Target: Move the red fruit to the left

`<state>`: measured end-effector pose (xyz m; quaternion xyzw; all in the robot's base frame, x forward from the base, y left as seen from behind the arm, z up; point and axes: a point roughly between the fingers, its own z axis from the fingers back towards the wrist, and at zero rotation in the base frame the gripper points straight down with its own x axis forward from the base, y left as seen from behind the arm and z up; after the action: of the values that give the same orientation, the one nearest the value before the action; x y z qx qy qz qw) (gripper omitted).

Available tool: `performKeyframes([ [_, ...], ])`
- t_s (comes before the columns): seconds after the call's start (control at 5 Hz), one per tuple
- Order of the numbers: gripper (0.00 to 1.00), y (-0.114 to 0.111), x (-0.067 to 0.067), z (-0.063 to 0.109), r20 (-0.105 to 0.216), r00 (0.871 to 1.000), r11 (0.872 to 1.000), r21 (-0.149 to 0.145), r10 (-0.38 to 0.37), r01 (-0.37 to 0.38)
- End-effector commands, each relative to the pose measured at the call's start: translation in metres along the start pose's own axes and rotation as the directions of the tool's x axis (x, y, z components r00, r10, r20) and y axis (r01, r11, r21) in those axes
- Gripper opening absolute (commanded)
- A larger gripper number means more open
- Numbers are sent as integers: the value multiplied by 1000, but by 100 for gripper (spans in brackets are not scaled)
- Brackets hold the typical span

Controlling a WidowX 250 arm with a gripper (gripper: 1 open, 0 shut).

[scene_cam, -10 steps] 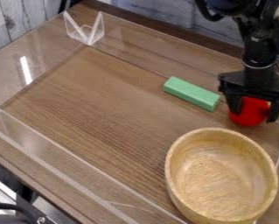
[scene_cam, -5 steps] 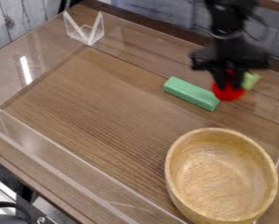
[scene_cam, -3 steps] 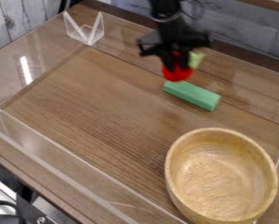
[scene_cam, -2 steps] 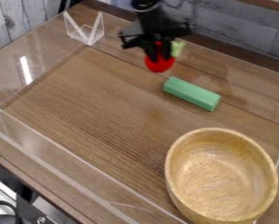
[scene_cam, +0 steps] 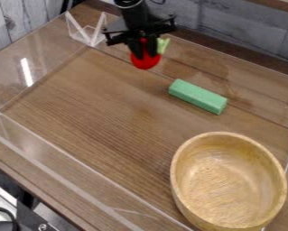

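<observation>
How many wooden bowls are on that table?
1. The wooden bowl sits at the near right corner of the table, below the green block. It looks empty, and no other bowl shows in this view.

Black arm top centre, fingers (scene_cam: 143,50) pointing steeply down, clamped around red fruit (scene_cam: 144,58).

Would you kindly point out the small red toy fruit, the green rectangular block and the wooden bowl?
small red toy fruit (scene_cam: 144,59), camera view, lower body.
green rectangular block (scene_cam: 198,97), camera view, top face.
wooden bowl (scene_cam: 180,159), camera view, left rim.
</observation>
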<state>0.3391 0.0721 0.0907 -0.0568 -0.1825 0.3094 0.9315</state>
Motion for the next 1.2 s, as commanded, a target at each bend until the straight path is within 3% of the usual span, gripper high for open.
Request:
performKeyframes([
  [0.0,0,14,17,0,75,997,1000,10,9,-10],
  [0.4,0,34,23,-26,87,996,998,63,11,-17],
  [0.6,100,36,29,-31,79,997,996,83,7,-14],
  [1.0,100,52,40,-31,59,998,993,115,31,-37],
])
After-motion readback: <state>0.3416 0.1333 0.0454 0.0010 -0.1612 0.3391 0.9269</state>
